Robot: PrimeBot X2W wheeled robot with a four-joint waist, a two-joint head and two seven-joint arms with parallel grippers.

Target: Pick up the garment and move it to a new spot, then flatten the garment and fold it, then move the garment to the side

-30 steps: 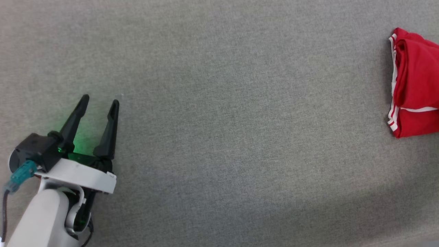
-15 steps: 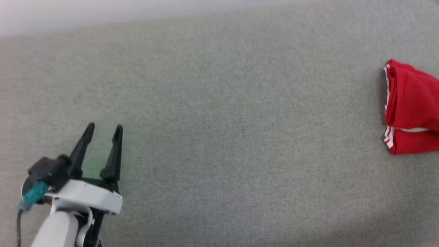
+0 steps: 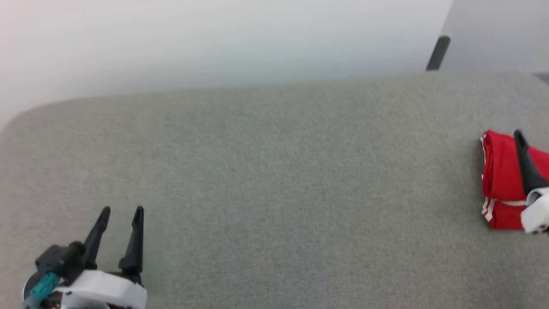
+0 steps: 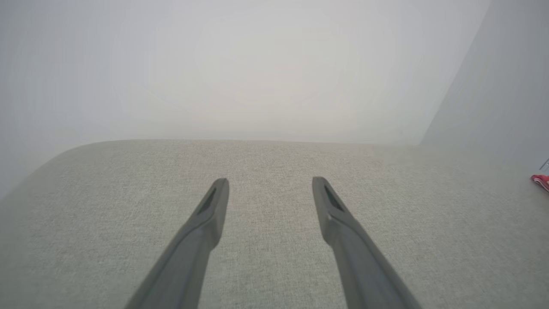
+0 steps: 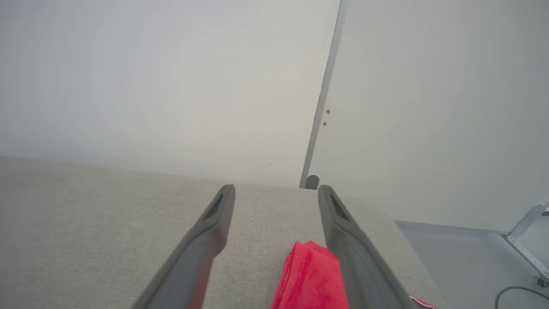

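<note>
Right tool (image 5: 275,189) spread over folded garment (image 3: 499,171); striped edge (image 3: 484,171) faces left.

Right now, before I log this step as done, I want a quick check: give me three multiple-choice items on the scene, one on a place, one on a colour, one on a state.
1. Where on the grey surface does the garment lie, in the head view?
A. centre
B. far right
C. near left corner

2. What is the garment's main colour?
A. blue
B. white
C. red

3. How does the left hand stand?
A. open, empty
B. shut on the garment
C. shut, empty

Answers:
1 B: the folded bundle lies at the head view's right edge.
2 C: it is red, with thin white trim.
3 A: its fingers stand apart, with bare grey fabric between them.
</note>
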